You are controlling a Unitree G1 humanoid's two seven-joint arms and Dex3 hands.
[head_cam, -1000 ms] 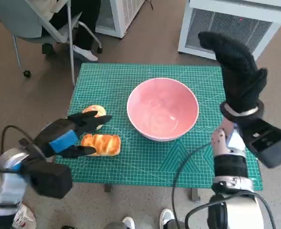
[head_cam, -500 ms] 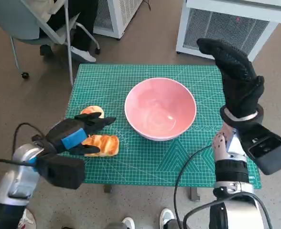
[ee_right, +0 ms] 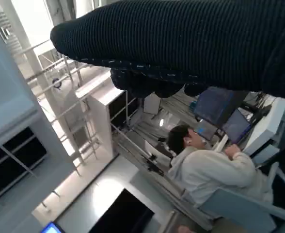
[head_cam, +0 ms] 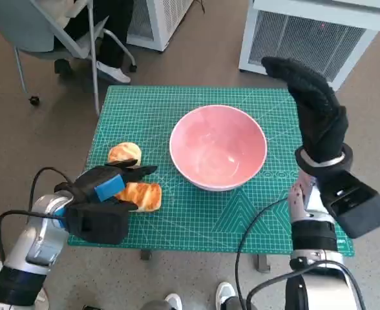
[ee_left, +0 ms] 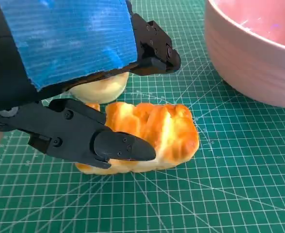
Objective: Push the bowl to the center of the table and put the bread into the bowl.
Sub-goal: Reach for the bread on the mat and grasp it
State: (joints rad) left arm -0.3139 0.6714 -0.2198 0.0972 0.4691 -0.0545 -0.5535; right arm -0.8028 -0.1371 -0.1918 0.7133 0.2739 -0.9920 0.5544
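Bare mat (head_cam: 242, 213) between bread (head_cam: 140, 196) and bowl (head_cam: 218, 147).

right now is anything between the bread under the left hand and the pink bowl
Nothing visible. The golden bread lies on the green mat with the left hand over it, and only bare mat separates it from the pink bowl. The small round bun sits beside it, off that path.

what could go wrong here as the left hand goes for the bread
1. The left hand has fingers spread over the glazed bread, not closed on it; a shallow grip might let the bread slip out on lifting.
2. A round bun sits right beside the bread, so the fingers could knock it or catch it too.
3. The pink bowl is close by; a swinging hand might nudge it.
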